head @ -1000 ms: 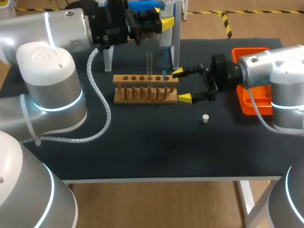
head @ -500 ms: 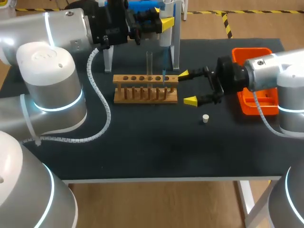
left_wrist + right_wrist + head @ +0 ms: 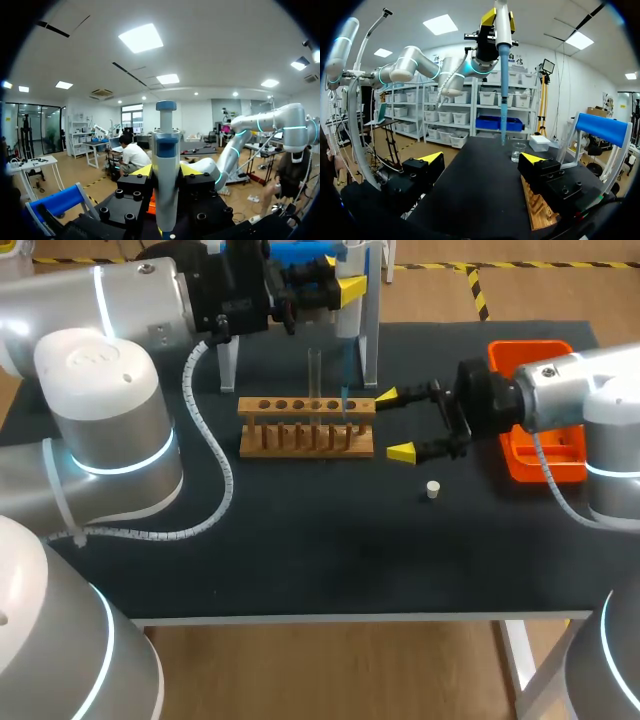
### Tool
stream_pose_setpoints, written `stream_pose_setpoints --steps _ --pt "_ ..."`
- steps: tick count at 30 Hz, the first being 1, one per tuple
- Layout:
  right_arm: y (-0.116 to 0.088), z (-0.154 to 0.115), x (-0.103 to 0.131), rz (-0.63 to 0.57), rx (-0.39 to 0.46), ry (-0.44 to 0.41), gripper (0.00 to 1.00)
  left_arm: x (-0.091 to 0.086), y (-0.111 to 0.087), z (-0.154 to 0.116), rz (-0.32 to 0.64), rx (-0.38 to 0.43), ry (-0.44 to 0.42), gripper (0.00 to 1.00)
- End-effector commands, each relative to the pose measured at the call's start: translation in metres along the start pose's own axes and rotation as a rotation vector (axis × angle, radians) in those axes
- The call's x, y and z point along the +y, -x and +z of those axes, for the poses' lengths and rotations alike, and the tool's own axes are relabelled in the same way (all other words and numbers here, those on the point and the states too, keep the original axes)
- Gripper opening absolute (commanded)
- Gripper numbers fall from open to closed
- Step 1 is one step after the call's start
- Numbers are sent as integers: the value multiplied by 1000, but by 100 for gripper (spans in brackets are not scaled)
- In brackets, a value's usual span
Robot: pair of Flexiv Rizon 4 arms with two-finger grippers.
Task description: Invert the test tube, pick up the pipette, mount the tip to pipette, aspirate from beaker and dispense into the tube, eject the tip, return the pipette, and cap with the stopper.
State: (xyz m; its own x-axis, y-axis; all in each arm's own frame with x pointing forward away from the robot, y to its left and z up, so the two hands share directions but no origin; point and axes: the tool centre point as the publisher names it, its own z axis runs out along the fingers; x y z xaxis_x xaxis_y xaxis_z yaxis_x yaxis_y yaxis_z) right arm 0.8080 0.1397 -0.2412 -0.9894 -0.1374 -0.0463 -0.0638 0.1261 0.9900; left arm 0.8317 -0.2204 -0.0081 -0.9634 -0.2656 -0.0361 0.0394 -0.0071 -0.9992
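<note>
One pipette (image 3: 166, 150) was the thing in play. It hung upright toward the desk's 12 o'clock edge, clamped between the fingers of the left gripper (image 3: 166, 172). Its blue lower end reached down to about the right-hand hole of the wooden rack (image 3: 307, 426). Whether a tip was fully seated on it I could not tell.

A clear test tube (image 3: 314, 368) stood upright in the rack, a little toward 9 o'clock from that blue end. Seen from the right wrist, a small beaker (image 3: 518, 151) sat on the desk (image 3: 300, 550) beyond the pipette. The white stopper (image 3: 433, 489) lay loose at roughly 4 o'clock from the rack, near it but apart.

The right gripper (image 3: 393, 423) sat just off the rack's 3 o'clock end, fingers spread wide, holding nothing. Behind it, further toward 3 o'clock, was an orange tray (image 3: 520, 352).

To my eye the tip-mounting step was in hand or only just finished. Aspirating would come next. That called for lifting the pipette straight out of the rack without dragging it, carrying it over the beaker and lowering the tip in while keeping it upright. Only then would it go back across to the tube's narrow mouth.
</note>
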Motion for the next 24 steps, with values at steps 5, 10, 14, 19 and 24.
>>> stream_pose_setpoints --steps 5,10,14,19,24 --pt "0 -1 0 0 1 -2 100 10 10 -64 43 -46 21 0" --pt "0 -1 0 0 1 -2 100 20 22 -106 82 -89 35 0" --pt "0 -1 0 0 1 -2 100 32 34 -137 99 -130 34 0" --pt "0 -1 0 0 1 -2 100 45 51 -169 117 -152 36 0" --pt "0 -1 0 0 1 -2 100 60 69 -200 117 -196 23 0"
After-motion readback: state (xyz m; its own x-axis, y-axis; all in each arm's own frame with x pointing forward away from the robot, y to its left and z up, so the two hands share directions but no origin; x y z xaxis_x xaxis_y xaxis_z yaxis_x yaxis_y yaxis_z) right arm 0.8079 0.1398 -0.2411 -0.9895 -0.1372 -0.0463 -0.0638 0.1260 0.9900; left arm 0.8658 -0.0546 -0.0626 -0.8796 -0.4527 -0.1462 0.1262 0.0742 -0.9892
